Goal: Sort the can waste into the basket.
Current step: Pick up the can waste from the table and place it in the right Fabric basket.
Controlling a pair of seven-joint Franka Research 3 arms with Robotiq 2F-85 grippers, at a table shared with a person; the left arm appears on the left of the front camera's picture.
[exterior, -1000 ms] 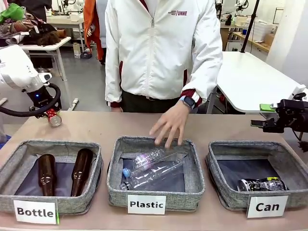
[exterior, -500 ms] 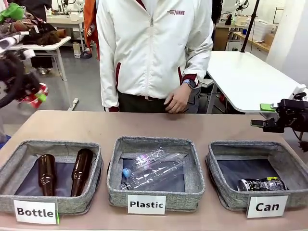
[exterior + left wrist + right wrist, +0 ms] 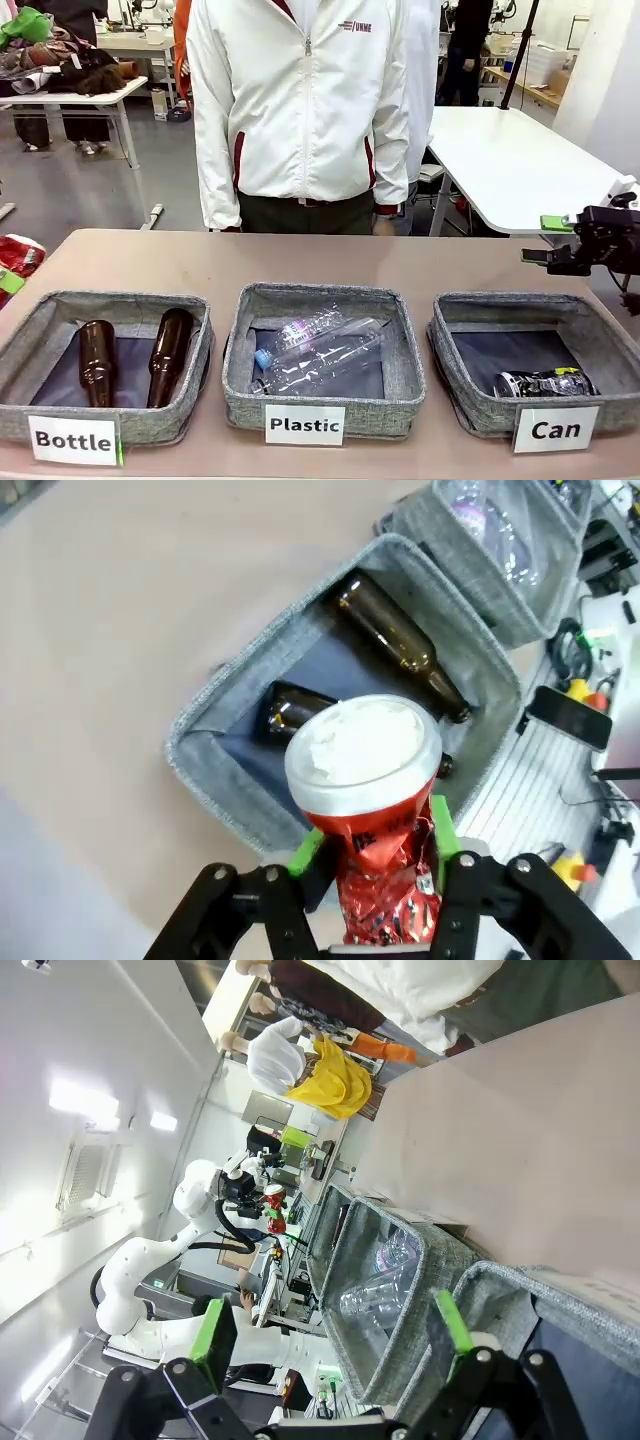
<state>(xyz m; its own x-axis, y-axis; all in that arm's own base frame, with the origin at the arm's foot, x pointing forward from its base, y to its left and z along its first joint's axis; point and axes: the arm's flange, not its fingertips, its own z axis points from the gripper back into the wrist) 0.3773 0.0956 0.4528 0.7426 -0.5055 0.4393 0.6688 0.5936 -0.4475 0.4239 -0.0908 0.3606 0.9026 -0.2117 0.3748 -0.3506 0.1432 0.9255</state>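
Three grey fabric baskets sit along the tan table (image 3: pixel 200 262)'s near edge. The right one, labelled "Can" (image 3: pixel 460 405), holds a dark blue-black can (image 3: pixel 545 383). Left gripper (image 3: pixel 375 848) clamps a crushed red can (image 3: pixel 375 820) above the brown-bottle basket (image 3: pixel 200 770). Right gripper (image 3: pixel 335 1335) hangs spread. Beyond stands a white-jacketed person (image 3: pixel 300 110).

The front camera sits low at the robot's edge of the desk (image 3: pixel 200 265), facing across three baskets toward a person (image 3: pixel 300 110) at the far side. The left wrist camera looks steeply down along its left hand (image 3: pixel 375 850), close above the "Bottle" basket (image 3: pixel 200 770), which the front view shares (image 3: pixel 30 345). The right wrist camera, rolled sideways, looks across the desk past its right hand (image 3: pixel 335 1345), sharing the "Plastic" basket (image 3: pixel 400 1260) with the front view.
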